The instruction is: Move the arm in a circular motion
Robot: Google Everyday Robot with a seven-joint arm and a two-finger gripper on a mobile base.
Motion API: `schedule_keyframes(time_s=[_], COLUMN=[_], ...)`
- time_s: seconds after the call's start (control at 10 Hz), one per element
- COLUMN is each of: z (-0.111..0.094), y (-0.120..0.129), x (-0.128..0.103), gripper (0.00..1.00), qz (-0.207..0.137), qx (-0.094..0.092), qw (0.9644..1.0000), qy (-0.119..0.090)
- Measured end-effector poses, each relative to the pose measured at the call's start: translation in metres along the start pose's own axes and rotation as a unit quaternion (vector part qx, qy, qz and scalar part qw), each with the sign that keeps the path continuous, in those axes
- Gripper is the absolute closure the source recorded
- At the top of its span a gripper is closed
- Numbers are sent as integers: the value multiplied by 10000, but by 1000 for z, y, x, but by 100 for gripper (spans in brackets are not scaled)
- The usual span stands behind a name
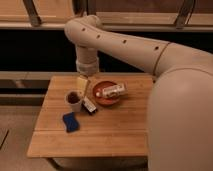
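Cream-beige jointed robot arm [125, 47] reaches over the light wooden table [107, 130], its yellowish gripper [81, 84] hanging, grip unreadable, high above the table, with a small dark-filled mug [74, 101] left of a red-orange bowl [101, 98] holding a white packet [113, 90].

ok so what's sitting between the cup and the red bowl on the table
In the camera view, a small white and dark packet lies between the cup and the red bowl. The gripper hangs high above the table.

cream arm [150, 50], yellowish pincer [81, 84] over table
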Motion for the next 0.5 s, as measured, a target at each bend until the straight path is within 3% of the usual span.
schedule_keyframes(time_s=[0.3,0.5], z=[-7,-16], y=[60,98], x=[-38,-28], gripper=[20,20], qz=[719,928], qx=[-299,-490], qw=[9969,9943], qy=[-117,-187])
